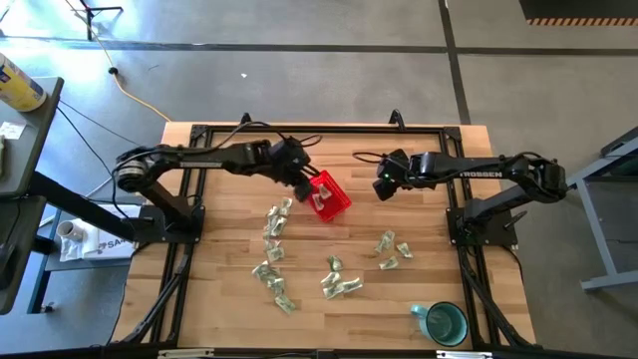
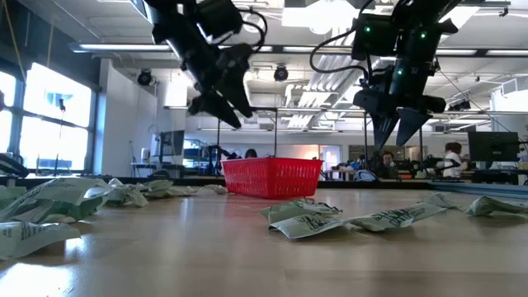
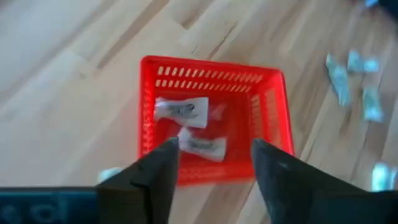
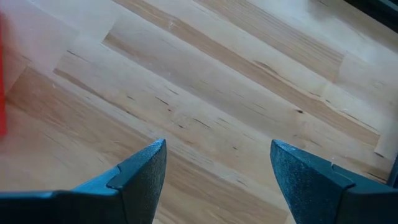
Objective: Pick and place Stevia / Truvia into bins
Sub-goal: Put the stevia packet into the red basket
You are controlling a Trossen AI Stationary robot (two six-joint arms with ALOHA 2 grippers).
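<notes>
A bright red perforated plastic basket (image 1: 330, 194) with mesh-patterned sides held white paper packets (image 3: 181, 110) printed in grey, pale green-and-white sweetener packets (image 1: 274, 277) lay on the light striped wooden butcher-block table (image 1: 219, 299), beside a teal mug (image 1: 446, 323).

Bright overhead light, blurred wrist views.

On my right forearm (image 1: 477, 173) I read the white word "TROSSEN" in the high view. Beside the counter, a white bag (image 1: 100, 242) on the floor shows dark letters that begin "SA"; the rest is hidden. Print on the packets (image 3: 181, 111) in the red basket (image 3: 273, 118) is too blurred for me to read.
</notes>
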